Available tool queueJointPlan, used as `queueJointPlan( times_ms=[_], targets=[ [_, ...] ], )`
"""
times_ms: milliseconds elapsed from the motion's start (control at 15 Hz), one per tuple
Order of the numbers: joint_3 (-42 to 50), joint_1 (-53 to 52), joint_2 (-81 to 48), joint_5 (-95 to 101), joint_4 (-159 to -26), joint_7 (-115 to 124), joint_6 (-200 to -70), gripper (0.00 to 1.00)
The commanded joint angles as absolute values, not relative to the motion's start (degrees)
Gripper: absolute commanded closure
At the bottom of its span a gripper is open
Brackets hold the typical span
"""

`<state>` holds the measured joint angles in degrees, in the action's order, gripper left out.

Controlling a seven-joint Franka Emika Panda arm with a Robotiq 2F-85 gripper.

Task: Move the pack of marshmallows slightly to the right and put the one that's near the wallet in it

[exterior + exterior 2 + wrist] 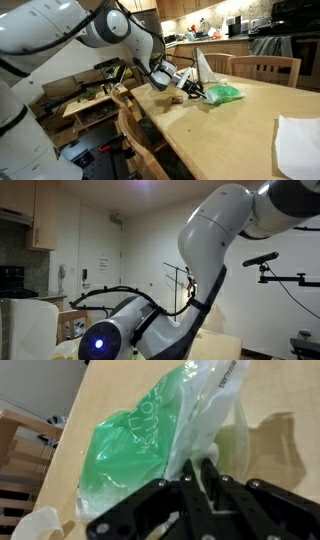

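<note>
Exterior view, left to right: wallet (176,99) is lying dark on the table (250,125). The gripper (192,89) is reaching in just past it. The pack of marshmallows (222,93) is lying right at the fingertips, on their far side.

Wrist view: the green bulk (135,450) is spreading up and left of the gripper (200,462), long axis running diagonally away, clear edge film sitting at the tips. Jaws are standing nearly together; cannot tell whether they are pinching film or free.

Judgement: the sideways shift is depending on a hold at that near edge. The 1 loose marshmallow is too small to find.
</note>
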<state>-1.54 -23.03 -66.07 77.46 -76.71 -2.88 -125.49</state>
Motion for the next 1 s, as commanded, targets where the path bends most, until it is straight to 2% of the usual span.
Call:
queueJointPlan(
  times_ms=[0, 333, 467, 733, 800, 867, 933],
  targets=[
    [-3.2, -21.1, -67.0, 77.7, -75.1, -3.5, -127.4, 0.53],
    [-4.7, -20.0, -66.4, 76.7, -75.7, -4.9, -128.7, 0.13],
    [-5.7, -19.2, -65.8, 75.9, -76.4, -5.7, -129.9, 0.01],
    [-6.9, -18.5, -65.1, 73.1, -77.0, -6.4, -130.2, 0.00],
    [-6.9, -18.5, -65.0, 72.3, -77.0, -5.8, -129.9, 0.25],
    [-6.9, -18.5, -64.8, 71.8, -77.0, -5.4, -129.9, 0.26],
    [-6.8, -18.5, -64.7, 71.3, -77.2, -5.5, -130.0, 0.34]
  ],
)
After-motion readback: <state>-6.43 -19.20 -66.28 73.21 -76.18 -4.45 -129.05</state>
